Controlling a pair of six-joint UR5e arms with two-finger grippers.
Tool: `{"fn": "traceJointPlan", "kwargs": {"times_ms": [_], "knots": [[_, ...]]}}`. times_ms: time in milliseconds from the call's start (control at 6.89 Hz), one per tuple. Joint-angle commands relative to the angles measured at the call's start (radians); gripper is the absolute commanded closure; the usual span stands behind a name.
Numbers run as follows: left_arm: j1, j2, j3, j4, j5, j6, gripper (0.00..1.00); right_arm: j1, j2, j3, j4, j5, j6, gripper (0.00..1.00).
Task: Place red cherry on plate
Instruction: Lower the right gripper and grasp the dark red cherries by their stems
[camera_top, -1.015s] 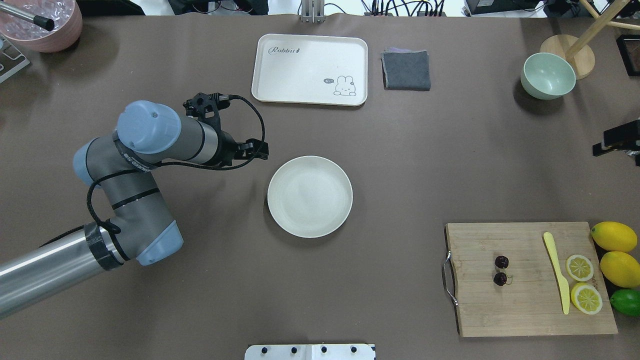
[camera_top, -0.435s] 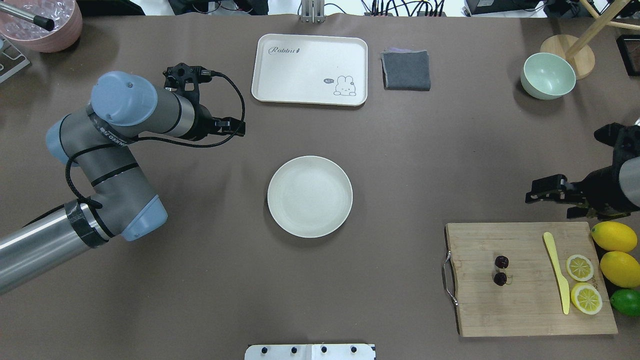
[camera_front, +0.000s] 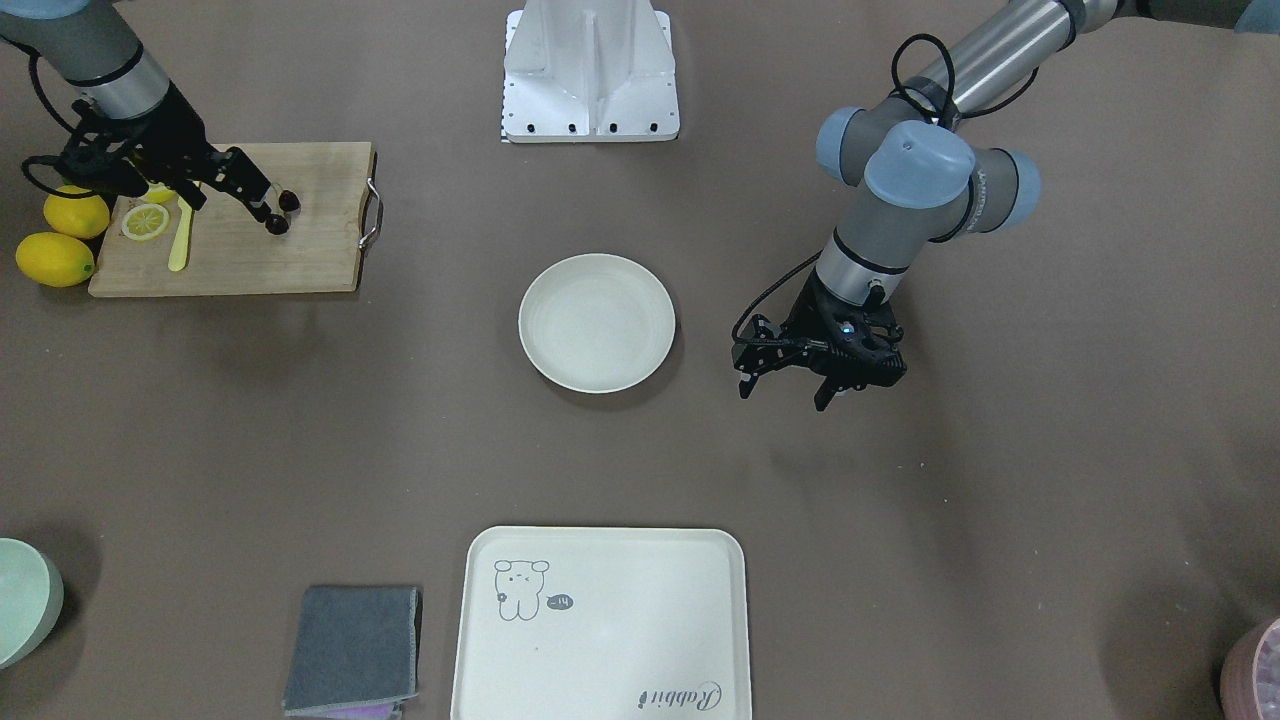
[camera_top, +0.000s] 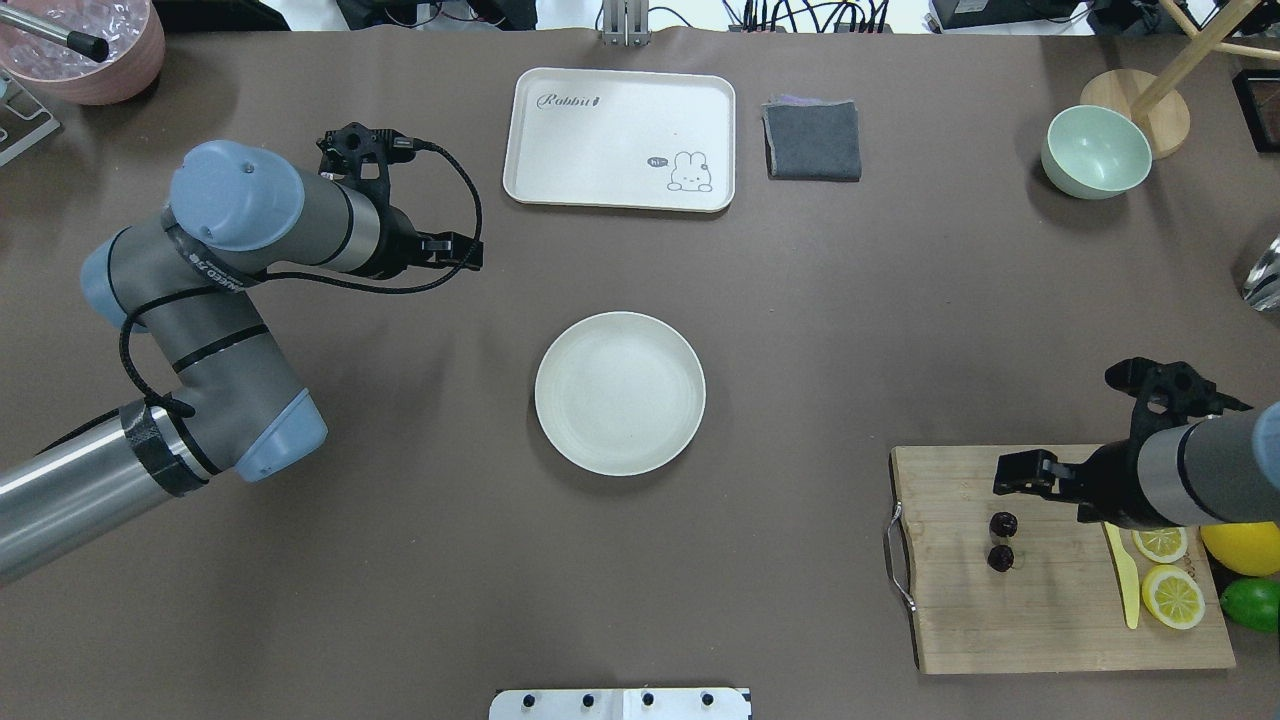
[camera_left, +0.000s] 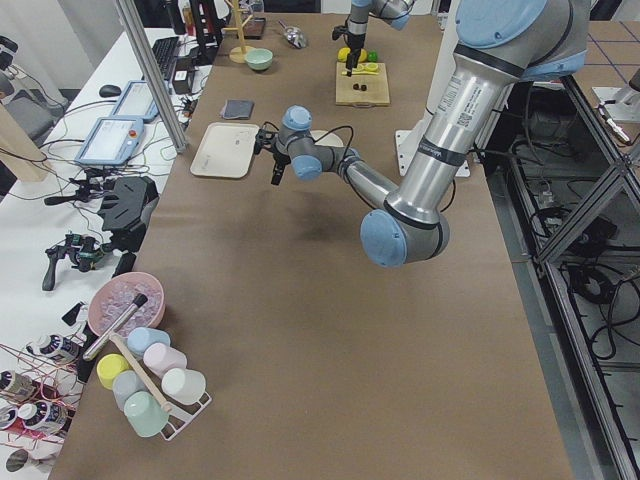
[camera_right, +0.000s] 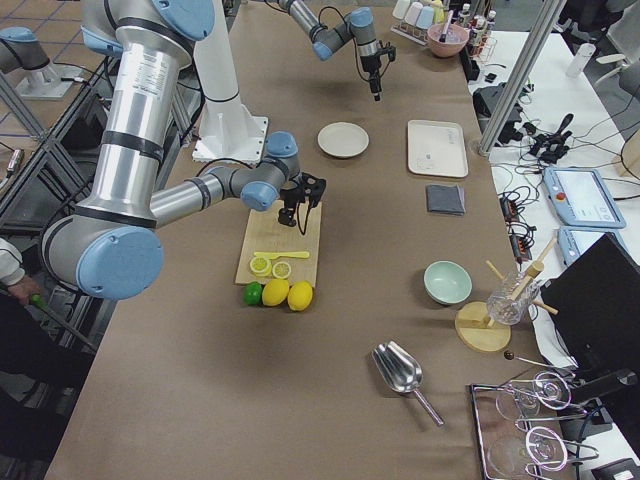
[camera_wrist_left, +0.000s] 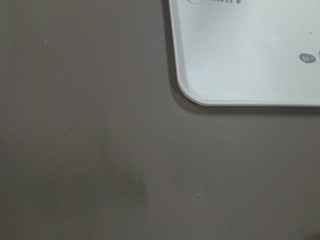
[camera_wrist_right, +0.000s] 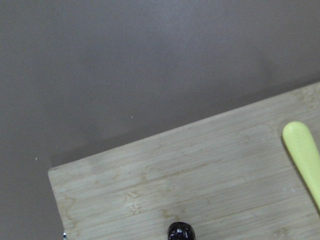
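Observation:
The red cherry (camera_top: 1003, 524) is a pair of tiny dark fruits lying on the left part of a wooden cutting board (camera_top: 1050, 620). It also shows beside my right fingers in the front-facing view (camera_front: 289, 200), and one cherry (camera_wrist_right: 180, 232) sits at the bottom edge of the right wrist view. My right gripper (camera_front: 262, 203) hovers open just over the board's far side, close to the cherry and holding nothing. The cream plate (camera_top: 620, 392) stands bare mid-table. My left gripper (camera_front: 783, 392) hangs open over bare table, left of the plate and nearer the tray.
On the board lie a yellow knife (camera_top: 1122, 575) and two lemon slices (camera_top: 1172, 597); two whole lemons (camera_top: 1245, 548) and a lime (camera_top: 1252, 603) sit off its right end. At the far edge are a rabbit tray (camera_top: 620, 140), a grey cloth (camera_top: 812, 140) and a pale green bowl (camera_top: 1095, 150).
My left arm has drawn back from the plate, up and to the left. My right arm has come in from the right edge to above the cutting board, near the cherry.

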Motion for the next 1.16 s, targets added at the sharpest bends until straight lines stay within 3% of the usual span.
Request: {"fn": "traceJointPlan", "kwargs": {"times_ms": [0, 290, 870, 1015], "knots": [[-0.001, 0.001, -0.001, 0.0, 0.001, 0.0, 0.02, -0.083, 0.001, -0.005, 0.0, -0.048, 0.03, 0.0], [0.0, 0.001, -0.001, -0.002, 0.003, 0.0, 0.02, -0.118, 0.003, -0.02, 0.0, -0.071, 0.03, 0.07], [0.002, 0.001, -0.001, -0.005, 0.001, -0.001, 0.02, -0.135, -0.005, -0.003, -0.005, -0.069, 0.03, 0.67], [0.003, 0.001, -0.001, -0.005, 0.003, -0.001, 0.02, -0.131, -0.006, 0.006, -0.006, -0.065, 0.03, 0.74]]}}
